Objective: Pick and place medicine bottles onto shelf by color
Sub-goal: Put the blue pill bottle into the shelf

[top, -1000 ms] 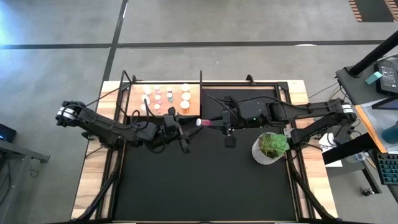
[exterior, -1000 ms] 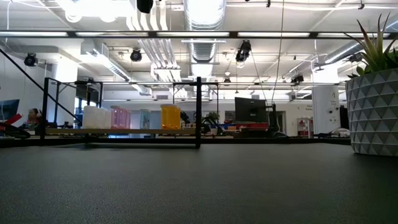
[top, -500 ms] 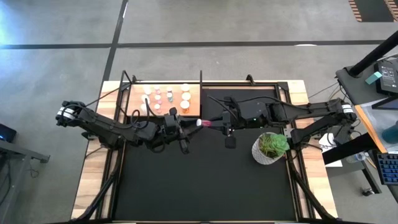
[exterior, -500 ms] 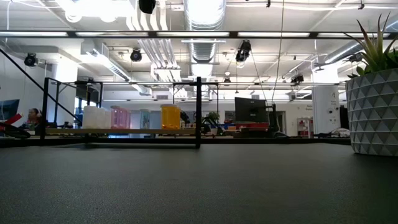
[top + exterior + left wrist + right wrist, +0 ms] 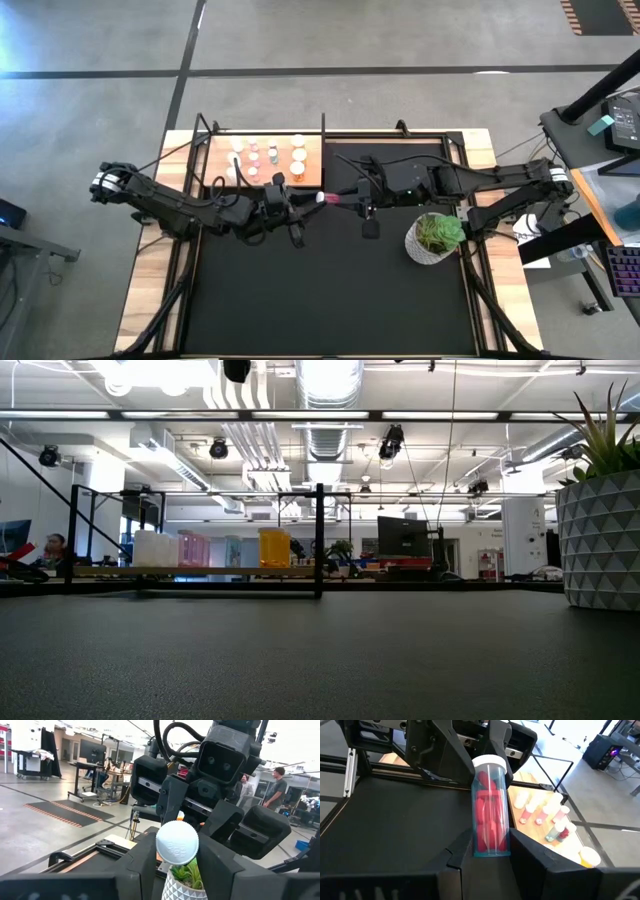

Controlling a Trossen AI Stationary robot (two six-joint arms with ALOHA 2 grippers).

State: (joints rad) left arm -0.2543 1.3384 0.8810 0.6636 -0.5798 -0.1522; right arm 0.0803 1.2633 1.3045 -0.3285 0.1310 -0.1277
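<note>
Two claws clench one blue bottle above the black surface: the right claw grasps its base, the left claw its white cap, just beside the shelf carrying other bottles.

Bottles on shelf at table's rear left, plant pot right

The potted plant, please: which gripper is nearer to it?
Right. The right gripper is on the potted plant's side of the blue bottle; the left gripper is on the far side.
</note>
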